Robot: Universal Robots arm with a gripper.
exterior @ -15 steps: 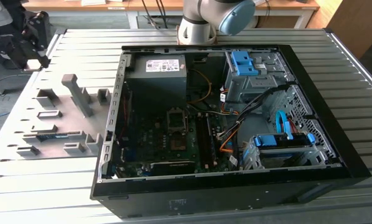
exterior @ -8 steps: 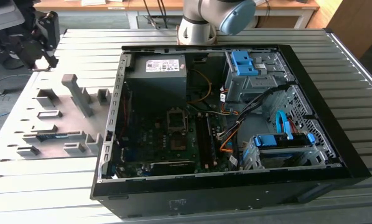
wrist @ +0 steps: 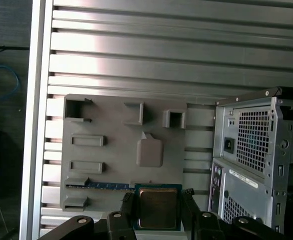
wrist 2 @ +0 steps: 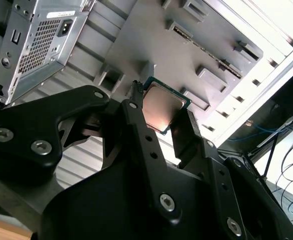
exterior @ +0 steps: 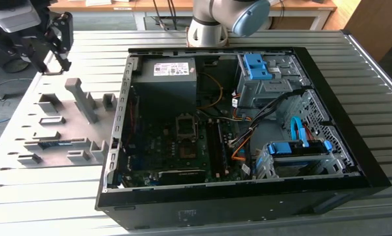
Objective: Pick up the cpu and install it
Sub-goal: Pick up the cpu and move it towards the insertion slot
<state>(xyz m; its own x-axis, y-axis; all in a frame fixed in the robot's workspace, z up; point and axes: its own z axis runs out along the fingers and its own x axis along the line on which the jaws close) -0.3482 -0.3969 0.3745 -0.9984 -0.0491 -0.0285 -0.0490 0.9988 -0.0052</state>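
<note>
The cpu is a square chip with a metal lid and a green rim, held between my two black fingers in both wrist views. My gripper is shut on the cpu. In the exterior view my gripper hangs high at the exterior view's left, above the far end of the grey fixture plate and apart from the open computer case. The motherboard socket lies open in the middle of the case floor.
The fixture plate carries several raised holders and a memory stick. Inside the case are a power supply, blue drive cages and loose cables. The arm's base stands behind the case on the ribbed metal table.
</note>
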